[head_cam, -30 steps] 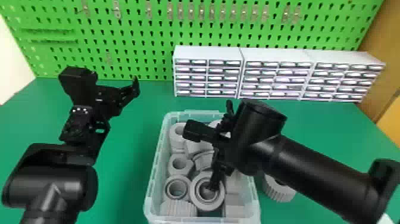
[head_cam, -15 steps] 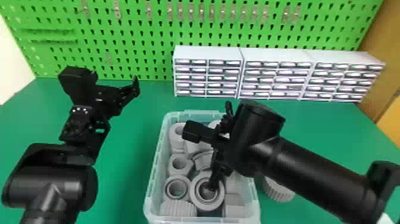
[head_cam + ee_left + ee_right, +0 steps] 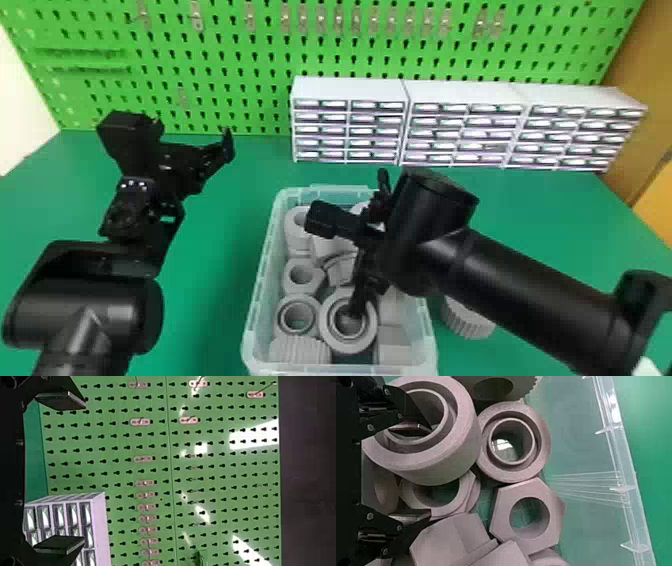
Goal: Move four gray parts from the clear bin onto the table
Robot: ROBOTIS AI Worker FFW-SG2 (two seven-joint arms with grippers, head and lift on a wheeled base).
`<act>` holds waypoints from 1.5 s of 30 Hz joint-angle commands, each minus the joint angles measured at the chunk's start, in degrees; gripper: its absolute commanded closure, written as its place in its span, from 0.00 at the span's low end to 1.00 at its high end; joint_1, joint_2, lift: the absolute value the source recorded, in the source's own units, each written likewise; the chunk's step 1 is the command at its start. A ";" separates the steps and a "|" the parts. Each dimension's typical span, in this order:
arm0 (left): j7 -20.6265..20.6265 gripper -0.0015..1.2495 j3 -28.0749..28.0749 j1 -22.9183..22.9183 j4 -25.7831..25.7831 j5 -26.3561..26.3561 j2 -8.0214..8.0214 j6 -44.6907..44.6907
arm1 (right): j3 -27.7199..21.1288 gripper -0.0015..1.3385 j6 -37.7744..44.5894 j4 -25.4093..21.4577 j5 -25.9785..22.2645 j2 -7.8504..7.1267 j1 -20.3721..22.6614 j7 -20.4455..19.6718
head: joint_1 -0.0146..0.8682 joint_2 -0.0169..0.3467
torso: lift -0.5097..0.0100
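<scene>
In the head view, my right gripper (image 3: 359, 285) is low over the clear bin (image 3: 256, 300), one finger reaching into the hole of a large round gray part (image 3: 371, 327). In the right wrist view, my right gripper (image 3: 421, 473) stands open. One finger is inside that ringed gray part (image 3: 451, 461), while the other is outside it, by a hexagonal part (image 3: 443, 544). A smaller ringed part (image 3: 542, 443) and a gray hex nut (image 3: 502, 522) lie beside them. My left gripper (image 3: 225, 150) is parked left of the bin; in the left wrist view, my left gripper (image 3: 75, 473) is open, holding nothing.
A ribbed gray part (image 3: 465, 320) rests on the green table (image 3: 215, 300) just right of the bin, beneath the right arm. White drawer cabinets (image 3: 350, 92) stand behind the bin, against the green pegboard (image 3: 210, 95).
My right gripper has shifted and turned very slightly over the bin, its finger staying at the large round part. The left arm has kept still.
</scene>
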 commanded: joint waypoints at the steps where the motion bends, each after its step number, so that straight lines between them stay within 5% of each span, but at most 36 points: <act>1: 0.00 0.08 0.01 0.00 0.00 0.00 0.00 -0.02 | -0.10 0.46 -0.43 0.00 0.00 0.00 0.12 0.01 | 0.79 0.12 | 0.89; 6: 0.00 0.08 0.01 0.00 0.00 0.00 0.00 -0.02 | -0.36 0.65 -1.48 -0.35 0.18 0.00 0.38 -0.08 | 0.79 0.12 | 0.89; 12: 0.00 0.08 0.01 0.00 0.00 0.00 0.00 -0.10 | -0.45 0.73 -2.54 -2.02 1.93 -0.17 0.65 -0.61 | 0.79 0.12 | 0.89; 16: 0.00 0.08 -0.08 0.00 0.00 0.00 0.00 -0.10 | -0.54 0.93 -2.89 -3.34 2.20 -0.43 0.91 -1.84 | 0.79 0.12 | 0.89; 30: 0.00 0.08 0.10 0.17 0.00 0.00 0.00 -0.10 | -2.21 0.93 -2.97 -4.92 4.31 -0.43 2.14 -3.25 | 0.79 0.12 | 0.89; 45: 0.00 0.08 0.80 0.87 -0.62 0.18 0.00 -0.02 | -17.59 0.93 -1.66 -9.23 16.61 2.03 8.64 -0.87 | 0.79 0.12 | 0.89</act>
